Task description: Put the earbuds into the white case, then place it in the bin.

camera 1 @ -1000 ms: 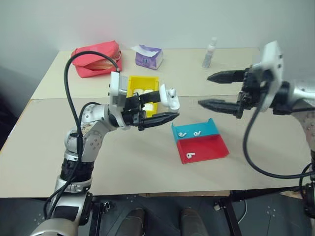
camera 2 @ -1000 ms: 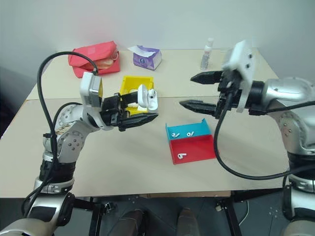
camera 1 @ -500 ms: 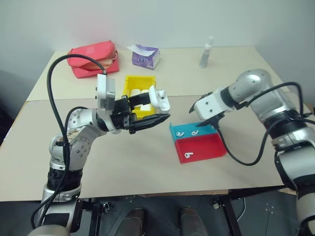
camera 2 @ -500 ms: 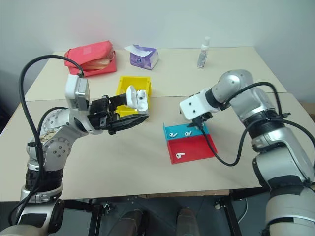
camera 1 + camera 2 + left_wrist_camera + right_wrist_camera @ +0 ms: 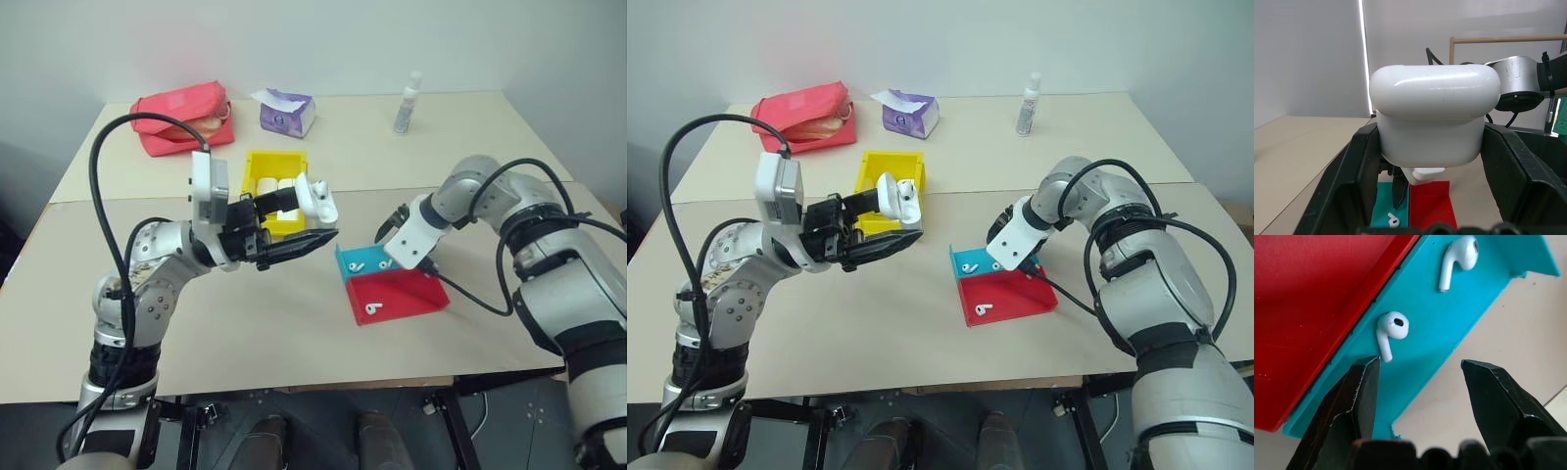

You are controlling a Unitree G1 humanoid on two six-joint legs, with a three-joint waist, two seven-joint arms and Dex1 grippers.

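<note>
Left arm is bent across the chest; left pincer (image 5: 312, 223) is pointed toward the robot's right, slightly upward, and is clamped on the white case (image 5: 315, 200). Right arm is extended forward; right pincer (image 5: 1418, 382) is angled steeply downward, fingers parted.

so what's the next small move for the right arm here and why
Probably ease the right tool down and sideways so the nearer earbud in the blue tray sits between its fingers, then close. Its fingers stand open just above the tray, with one fingertip beside that earbud's stem and nothing gripped, while the left tool holds the white case up, waiting.
</note>
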